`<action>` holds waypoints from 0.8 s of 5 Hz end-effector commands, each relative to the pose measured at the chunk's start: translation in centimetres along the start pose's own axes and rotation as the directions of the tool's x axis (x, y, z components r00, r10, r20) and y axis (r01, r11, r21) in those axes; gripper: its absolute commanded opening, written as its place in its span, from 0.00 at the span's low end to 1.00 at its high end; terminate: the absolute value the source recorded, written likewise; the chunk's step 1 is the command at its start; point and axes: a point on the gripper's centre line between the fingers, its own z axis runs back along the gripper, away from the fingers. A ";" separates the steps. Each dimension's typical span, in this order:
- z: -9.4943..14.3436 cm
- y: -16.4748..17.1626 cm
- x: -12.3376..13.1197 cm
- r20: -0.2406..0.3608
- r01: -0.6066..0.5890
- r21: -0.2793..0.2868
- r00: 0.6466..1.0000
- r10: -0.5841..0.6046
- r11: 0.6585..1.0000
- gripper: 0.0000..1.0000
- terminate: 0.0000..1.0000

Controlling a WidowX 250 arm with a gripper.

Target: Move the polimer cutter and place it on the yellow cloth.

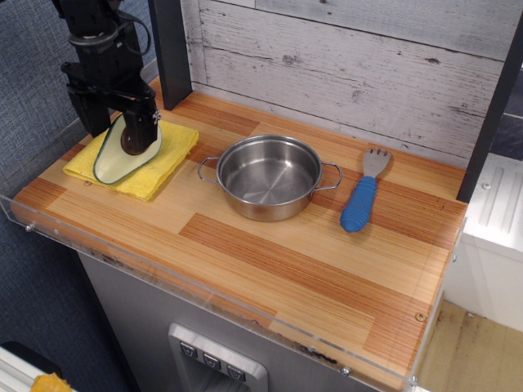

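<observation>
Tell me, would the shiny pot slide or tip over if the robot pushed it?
The steel pot would probably slide rather than tip: it looks wide, low and flat-bottomed on the smooth wooden counter. It is empty, so likely light. Its polished wall may be slippery; the side handle seems easier to grab.

Bright, even light from above; the frame is sharp throughout. Soft glare sits inside the pot [269, 177], and faint shadows lie on the counter [310, 269].
</observation>
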 end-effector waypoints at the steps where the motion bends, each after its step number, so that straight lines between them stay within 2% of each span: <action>1: 7.4 -3.1 1.6 0.112 -0.099 0.054 0.989 0.093 0.994 1.00 0.00; 2: 9.4 -5.3 2.1 0.130 -0.116 0.040 0.985 0.110 0.992 1.00 0.00; 3: 9.1 -7.8 3.0 0.107 -0.071 -0.014 0.992 0.072 0.997 1.00 0.00; 4: 8.5 -9.9 3.3 0.086 0.000 -0.030 0.996 0.003 1.000 1.00 0.00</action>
